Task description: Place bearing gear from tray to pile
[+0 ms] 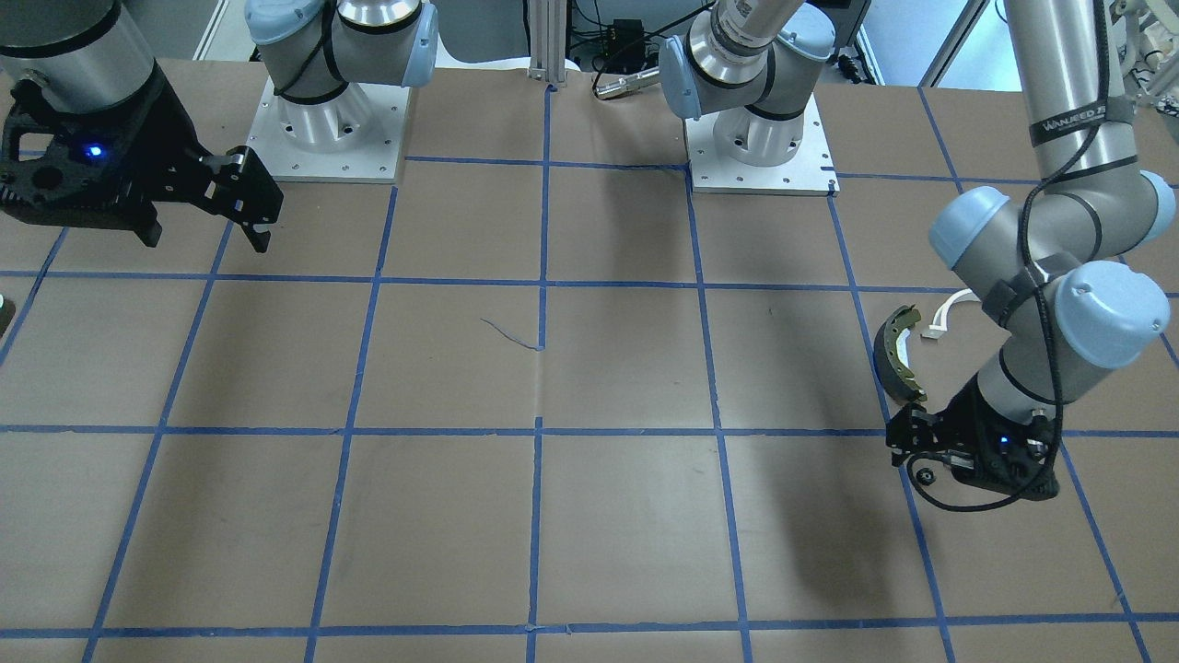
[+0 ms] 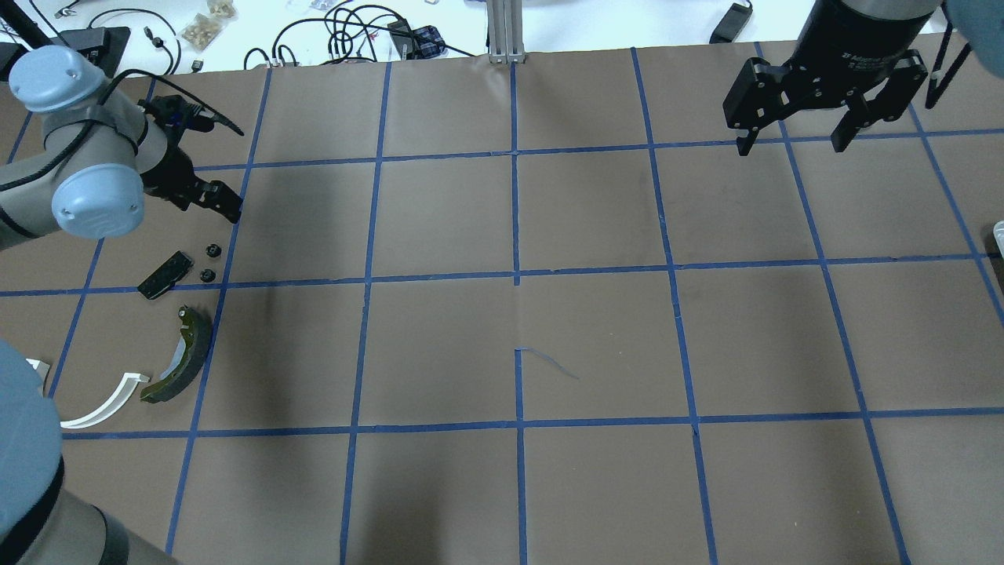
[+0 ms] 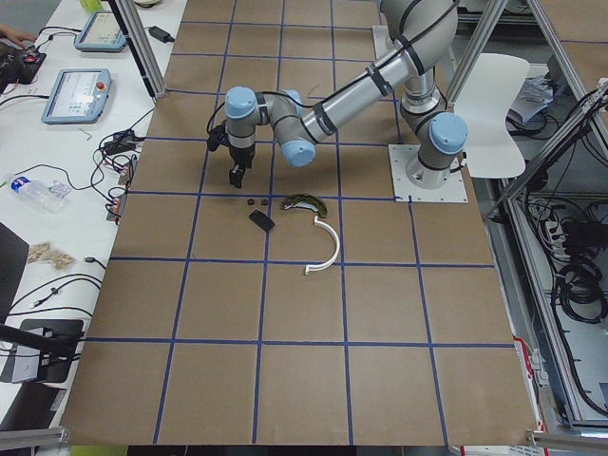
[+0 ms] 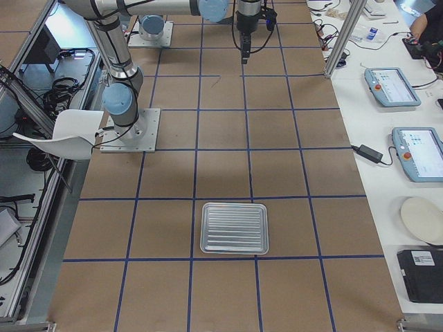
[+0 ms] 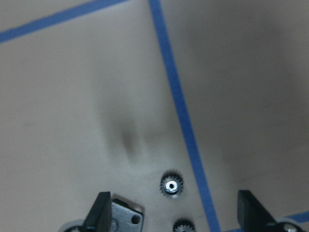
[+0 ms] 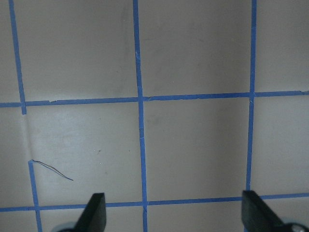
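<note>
Two small black bearing gears (image 2: 210, 250) (image 2: 207, 275) lie on the table at the pile, next to the flat black pad (image 2: 165, 275). The olive brake shoe (image 2: 182, 367) and the white arc piece (image 2: 106, 404) lie nearer the robot. My left gripper (image 2: 216, 200) hovers just beyond the gears, open and empty. In the left wrist view, both gears (image 5: 171, 184) (image 5: 183, 224) sit between its fingertips (image 5: 101, 209). My right gripper (image 2: 792, 145) is open and empty, high over the far right of the table. The ribbed metal tray (image 4: 234, 228) shows nothing on it.
Blue tape lines divide the brown table into squares. The two arm bases (image 1: 327, 138) (image 1: 760, 152) stand at the robot's edge. Cables and small items (image 2: 353, 31) lie on the white bench beyond the far edge.
</note>
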Controlling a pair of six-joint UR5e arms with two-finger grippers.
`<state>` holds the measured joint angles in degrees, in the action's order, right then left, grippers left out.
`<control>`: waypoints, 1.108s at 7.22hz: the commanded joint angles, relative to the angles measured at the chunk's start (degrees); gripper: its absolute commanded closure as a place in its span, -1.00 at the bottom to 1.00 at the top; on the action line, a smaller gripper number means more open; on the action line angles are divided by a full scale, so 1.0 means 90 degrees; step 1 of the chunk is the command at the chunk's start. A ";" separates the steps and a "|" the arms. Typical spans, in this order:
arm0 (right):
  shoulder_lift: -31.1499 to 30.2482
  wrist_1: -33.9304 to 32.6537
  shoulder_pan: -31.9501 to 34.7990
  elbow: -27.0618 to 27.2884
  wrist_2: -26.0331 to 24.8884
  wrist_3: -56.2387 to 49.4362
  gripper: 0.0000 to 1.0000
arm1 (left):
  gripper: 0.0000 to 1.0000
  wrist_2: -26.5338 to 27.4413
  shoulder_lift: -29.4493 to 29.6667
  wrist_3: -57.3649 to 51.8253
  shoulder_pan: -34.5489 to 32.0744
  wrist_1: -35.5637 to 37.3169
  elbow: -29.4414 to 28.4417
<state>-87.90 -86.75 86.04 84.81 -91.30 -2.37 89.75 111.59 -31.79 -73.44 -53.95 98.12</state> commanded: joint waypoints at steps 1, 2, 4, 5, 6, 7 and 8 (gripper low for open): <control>0.0001 0.0000 0.0000 0.0000 0.0007 0.0000 -1.00 | -0.87 -0.0069 -0.0619 0.2368 -0.1375 -0.1120 -0.0296; 0.0001 0.0000 0.0000 0.0000 0.0007 0.0000 -1.00 | -0.99 0.0007 -0.1009 0.2815 -0.1806 -0.1792 -0.0442; 0.0001 0.0000 0.0000 0.0000 0.0007 0.0000 -1.00 | -1.00 0.0028 -0.1955 0.3717 -0.2366 -0.3246 -0.0658; 0.0010 0.0000 0.0000 0.0000 0.0017 0.0000 -1.00 | -1.00 0.0037 -0.2346 0.3708 -0.2367 -0.3834 -0.0629; 0.0010 0.0000 0.0000 0.0000 0.0007 -0.0009 -1.00 | -1.00 0.0037 -0.2495 0.3708 -0.2300 -0.3869 -0.0629; 0.0010 0.0000 0.0000 0.0000 -0.0002 -0.0010 -1.00 | -1.00 0.0018 -0.2468 0.3699 -0.1989 -0.3772 -0.0842; 0.0010 0.0000 0.0000 0.0000 0.0007 0.0000 -1.00 | -1.00 -0.0001 -0.2255 0.3708 -0.1532 -0.4013 -0.1289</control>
<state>-87.81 -86.75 86.04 84.81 -91.26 -2.43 89.92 90.14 1.50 -91.14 -88.40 90.06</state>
